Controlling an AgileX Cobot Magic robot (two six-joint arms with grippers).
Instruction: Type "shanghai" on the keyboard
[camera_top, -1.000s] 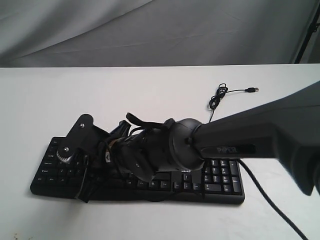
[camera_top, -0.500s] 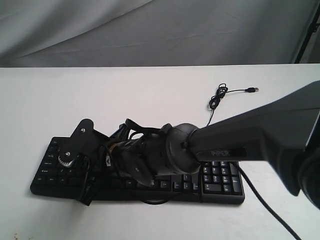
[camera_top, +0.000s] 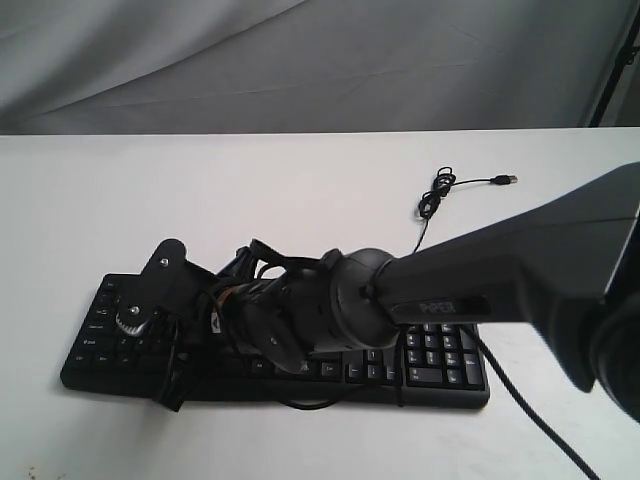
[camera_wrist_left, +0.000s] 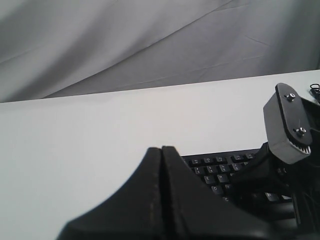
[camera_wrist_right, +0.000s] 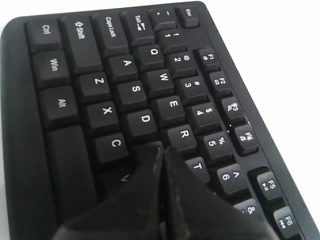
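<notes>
- While your right pincer (camera_wrist_right: 162, 167) is hanging clenched, fingers pressed together, low over the left half of the keyboard (camera_top: 440, 365), its blunt tip is covering the spot between the D key (camera_wrist_right: 145, 118), the R key (camera_wrist_right: 184, 134) and the C key (camera_wrist_right: 115, 143). You are risking two keys going down at once.
- Your left pincer (camera_wrist_left: 161, 170) is sitting clenched too, with keys showing just past its tip and a grey housing (camera_wrist_left: 289, 125) close beside it. A sideways reach could be knocking the two together.
- The keyboard is lying flat and unfastened on the white desk (camera_top: 300, 190), so a slanted press could be sliding it off your aim.
- Black wires (camera_top: 262, 248) are looping off the right arm above the keys and may be snagging one.
</notes>
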